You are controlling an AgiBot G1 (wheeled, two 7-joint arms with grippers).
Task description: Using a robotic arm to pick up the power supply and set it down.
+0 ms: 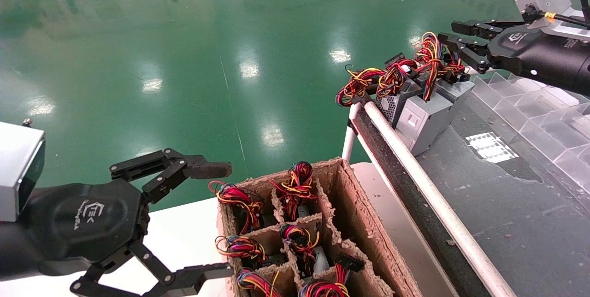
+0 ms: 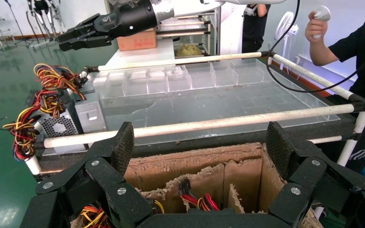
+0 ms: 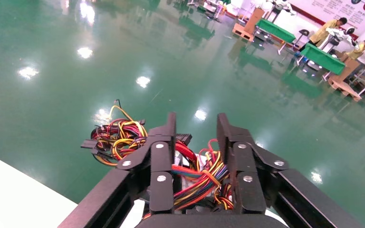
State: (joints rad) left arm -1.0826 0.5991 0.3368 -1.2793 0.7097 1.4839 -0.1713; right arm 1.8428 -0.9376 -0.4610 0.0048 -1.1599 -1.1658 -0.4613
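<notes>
Over the green floor (image 1: 184,57), right gripper (image 1: 449,38) jaws apart above power supplies (image 1: 424,112); left gripper (image 1: 221,216) jaws spread beside divided carton (image 1: 364,223).

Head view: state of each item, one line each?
Left tool: open, beside the cardboard crate.
Right tool: open, above the power supplies' wires.
Power supplies: resting at conveyor end, wires bundled.
Cardboard crate: several cells filled, right-hand cells look empty.

Black jointed grippers (image 1: 216,221), silver wrist boxes (image 1: 20,170) (white TEK logos).
</notes>
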